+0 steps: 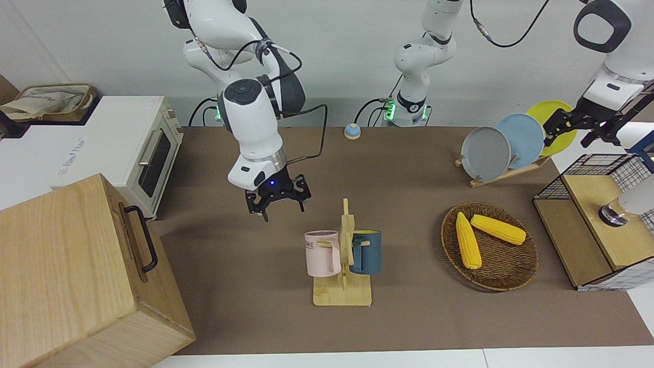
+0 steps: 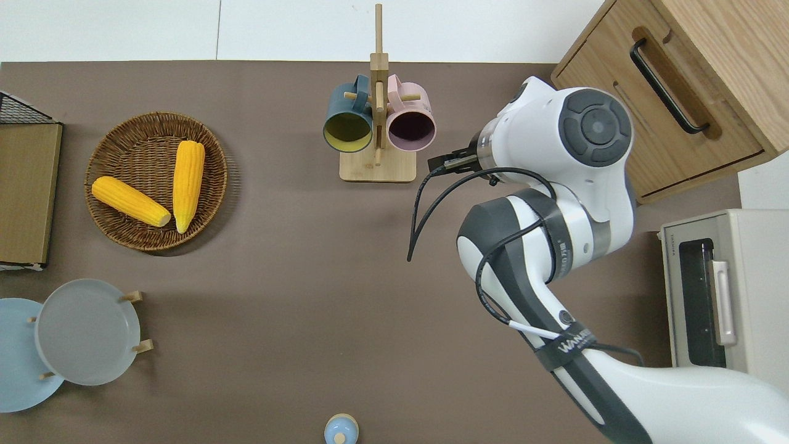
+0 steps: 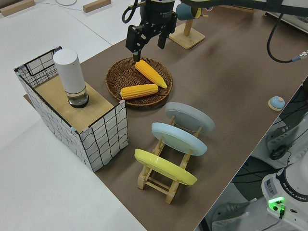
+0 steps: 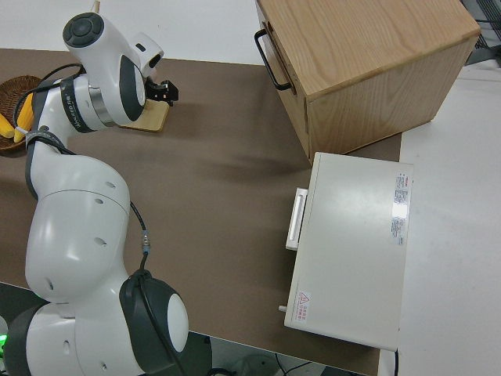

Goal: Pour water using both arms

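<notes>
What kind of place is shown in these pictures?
Probably a robotics lab set up like a kitchen: a toaster oven, a mug rack and a plate rack stand on a table between two robot arms.

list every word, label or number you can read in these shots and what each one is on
"ME": end of a cut-off word on the pale pink ceramic mug hanging on the bamboo mug rack.
"FRANKA EMIKA": base of the white left arm, left side view.
Strap print on the white right arm: starts "WAN", rest unreadable.
Print on the cream toaster oven top, its front panel and its warning sticker: too small to read.
</notes>
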You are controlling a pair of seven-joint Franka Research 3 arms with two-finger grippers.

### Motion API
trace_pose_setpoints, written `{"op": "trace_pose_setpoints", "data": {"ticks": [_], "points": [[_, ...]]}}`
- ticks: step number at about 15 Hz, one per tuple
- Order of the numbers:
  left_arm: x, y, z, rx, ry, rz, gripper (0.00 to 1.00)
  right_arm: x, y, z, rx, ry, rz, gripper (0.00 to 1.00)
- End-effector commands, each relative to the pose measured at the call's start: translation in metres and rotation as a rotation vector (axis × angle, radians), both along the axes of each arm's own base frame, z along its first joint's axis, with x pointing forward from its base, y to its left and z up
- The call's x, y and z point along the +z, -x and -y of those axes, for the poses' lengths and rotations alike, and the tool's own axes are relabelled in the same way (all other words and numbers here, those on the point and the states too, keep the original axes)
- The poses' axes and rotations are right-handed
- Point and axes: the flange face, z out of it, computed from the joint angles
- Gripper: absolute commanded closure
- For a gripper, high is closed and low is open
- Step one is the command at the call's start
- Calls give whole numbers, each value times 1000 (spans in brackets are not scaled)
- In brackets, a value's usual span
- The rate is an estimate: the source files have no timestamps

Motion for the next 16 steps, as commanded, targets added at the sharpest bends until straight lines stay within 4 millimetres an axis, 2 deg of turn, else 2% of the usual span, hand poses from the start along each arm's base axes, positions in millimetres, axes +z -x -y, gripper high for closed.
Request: {"op": "trace_pose_setpoints", "data": {"ticks": [1,4,6,8,10,13,15,16], "points": [[-9,5,-57,-31,24,67,2,-13,-23,-17,0,-39,89,7],[-20,10,-95,-61,8,90,2,-8,-33,-27,16,-56,152,7],[-19,11,-114,-79,-26,139,2,-7,-39,-26,26,-52,220,9],[-29,13,-135,-56,-3,180,2,-9,-42,-27,33,-50,251,17],[-35,11,-147,-64,23,225,2,-12,-43,-27,48,-42,262,27],[-48,8,-168,-36,18,294,2,-16,-46,-26,107,-19,286,144],[-53,1,-174,-27,17,357,2,-16,-47,-26,124,-14,295,276],[-60,-2,-177,-15,24,385,2,-15,-47,-28,126,-16,301,378]]}}
